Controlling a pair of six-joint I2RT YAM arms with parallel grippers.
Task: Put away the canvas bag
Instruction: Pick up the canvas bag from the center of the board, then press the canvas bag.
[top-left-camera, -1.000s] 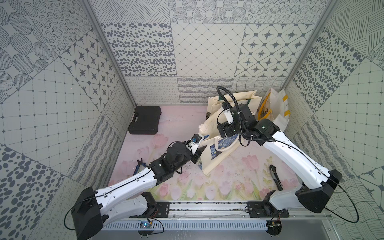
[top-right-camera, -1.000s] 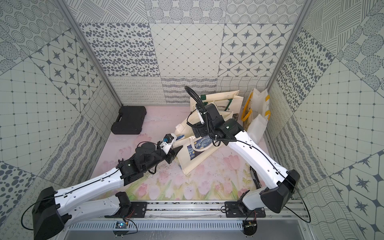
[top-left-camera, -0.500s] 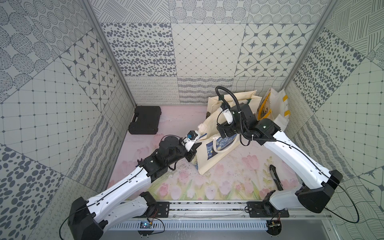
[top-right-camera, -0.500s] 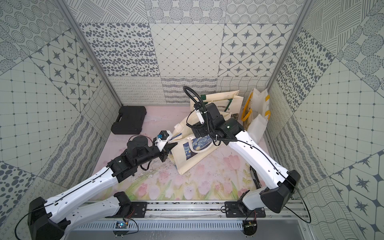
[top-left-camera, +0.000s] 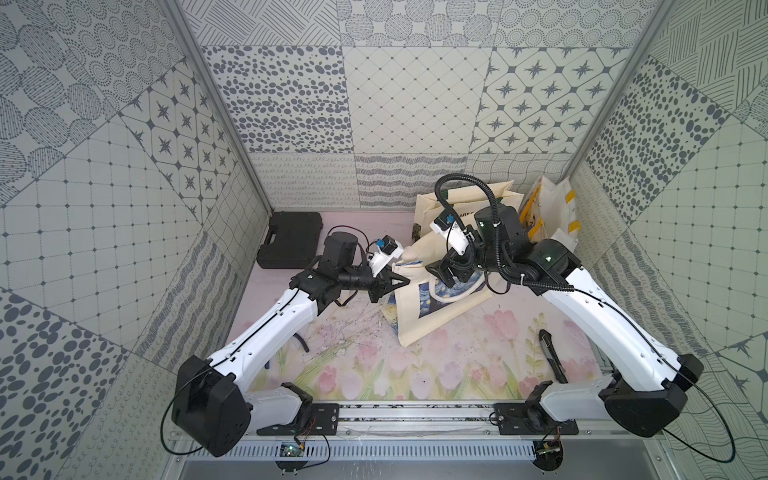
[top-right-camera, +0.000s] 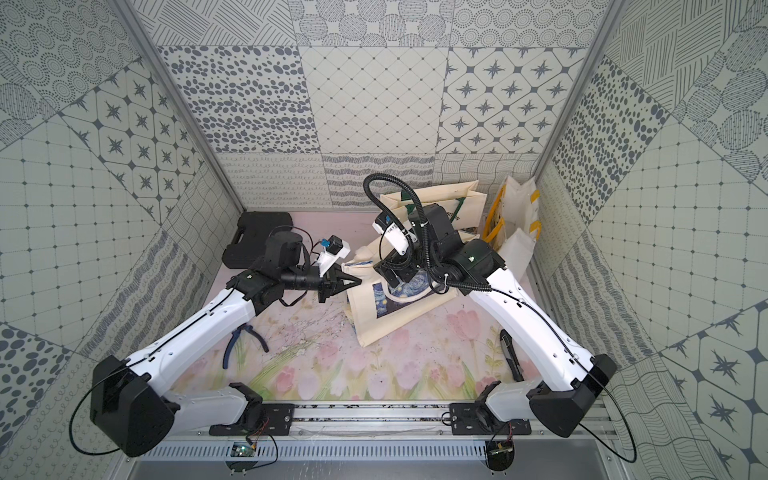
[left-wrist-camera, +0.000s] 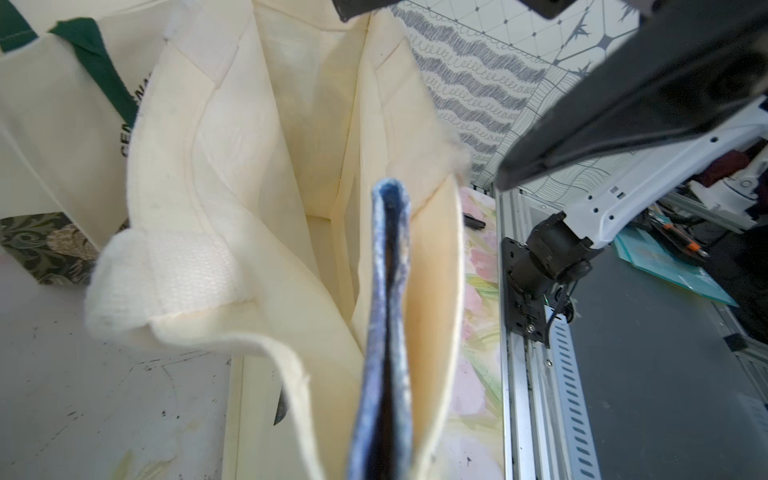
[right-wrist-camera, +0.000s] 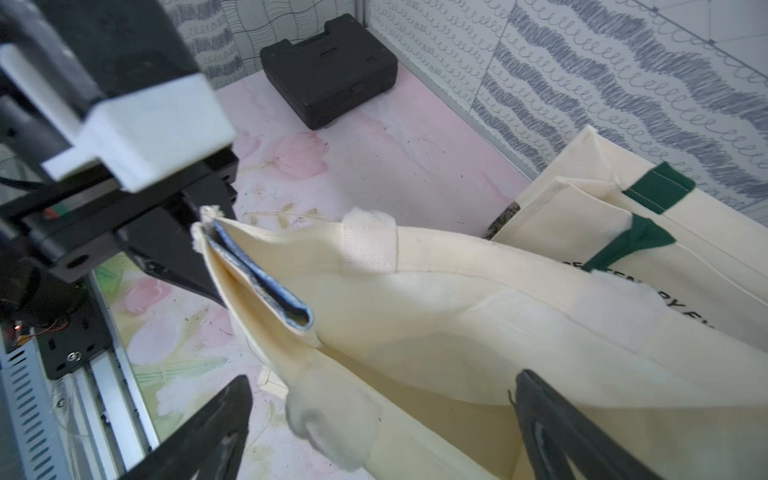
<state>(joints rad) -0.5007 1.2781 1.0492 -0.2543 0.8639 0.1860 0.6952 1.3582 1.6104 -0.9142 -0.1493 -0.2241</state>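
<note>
**Orientation.** The canvas bag (top-left-camera: 436, 309) (top-right-camera: 388, 316) stands half-raised with its mouth up and its base on the floral bench (top-left-camera: 374, 374), on the side away from the green-handled tote (top-left-camera: 428, 208). The long axis of the mouth runs across the bench, from the left claw's corner toward the right arm. The printed panel faces up and away from the tote.

**Position.** The bag sits just in front of the tote, and from above their outlines overlap. I cannot tell whether they touch.

**Left claw** (top-left-camera: 404, 282) (top-right-camera: 356, 281). It is clamped on the frayed corner of the bag's rim. In the right wrist view a blue-edged fold of the bag is pinched between the claw's black fingers.

**Right claw** (right-wrist-camera: 382, 378) (top-left-camera: 446, 272). Its jaws are spread wide above the bag's mouth and grip nothing. The near rim lies between its fingers (right-wrist-camera: 216, 428).

**Materials.**
- The bag is cream woven cloth, limp and creased.
- It has a flat, deep interior (left-wrist-camera: 316, 166).
- The outer panel carries a blue and yellow swirling print.
- A cream strap is draped across that print.
- A ribbed white fastener strip (right-wrist-camera: 370, 245) (left-wrist-camera: 187, 274) is sewn to the rim.
- A fuzzy white patch (right-wrist-camera: 328, 415) is on the opposite lip.

**Other items.** A hard black moulded case (top-left-camera: 291, 239) lies well to the left-arm side of the tote, by the wall.
</note>
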